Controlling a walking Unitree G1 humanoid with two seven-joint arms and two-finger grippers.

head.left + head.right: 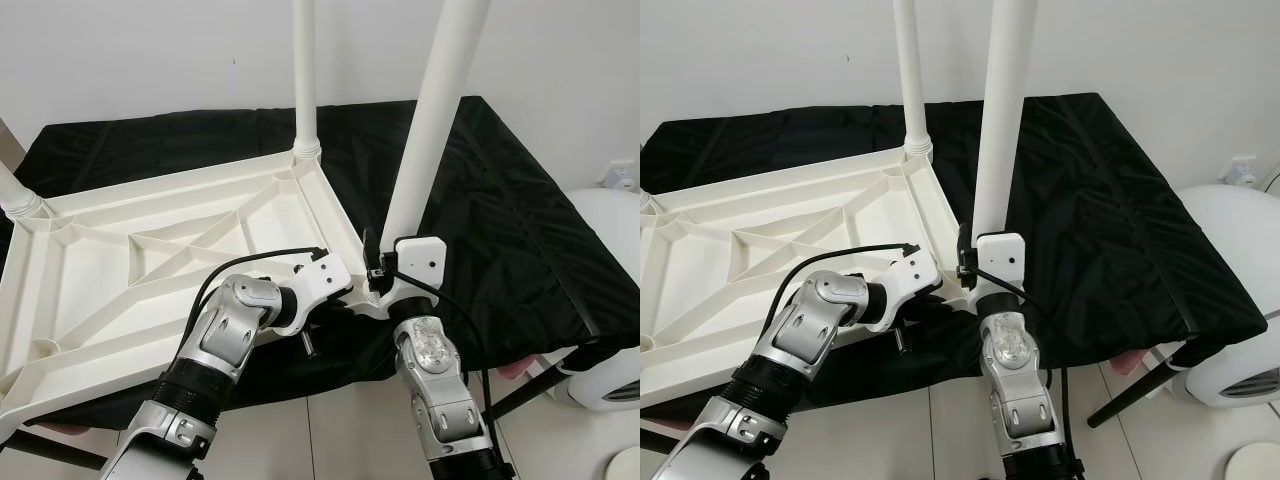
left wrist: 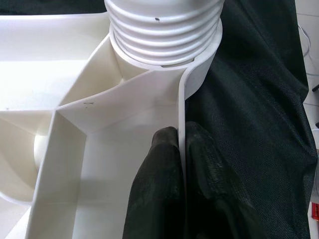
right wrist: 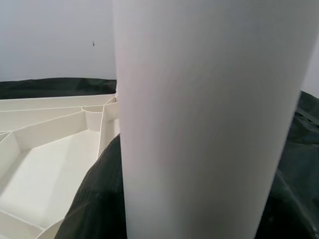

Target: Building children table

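Inverted white plastic tabletop [image 1: 150, 250] is lying ribbed side up on a black cloth [image 1: 500, 220] that is covering a work surface against a pale wall [image 1: 150, 60]. Its diagonal stiffening ribs are facing the camera.

The far leg [image 1: 304, 70] is standing upright in the back corner socket, and the base of a third leg [image 1: 15, 195] is showing at the tabletop's far left corner.

The near leg [image 1: 430, 120], a white tube, is rising from the near right corner of the tabletop and is leaning slightly; its ridged, threaded end [image 2: 164, 30] is sitting in the corner socket.

The left gripper [image 2: 182, 149] is pinching the tabletop's thin side wall just beside that socket, one black finger [image 2: 159, 184] inside the wall and the other outside against the cloth, so the fingers are clamped on the rim.

The right gripper [image 1: 382, 272] is reaching up at the foot of the near leg, with its white wrist housing pressed close to the tube. In the right wrist view the tube is blocking most of the frame, with dark finger surfaces curving around both sides of it, so the fingers are closed around the leg.

A rounded white appliance [image 1: 610, 300] is standing on the tiled floor [image 1: 330, 440] to the right of the work surface, and a dark support leg [image 1: 1140, 390] is slanting down from under the cloth.
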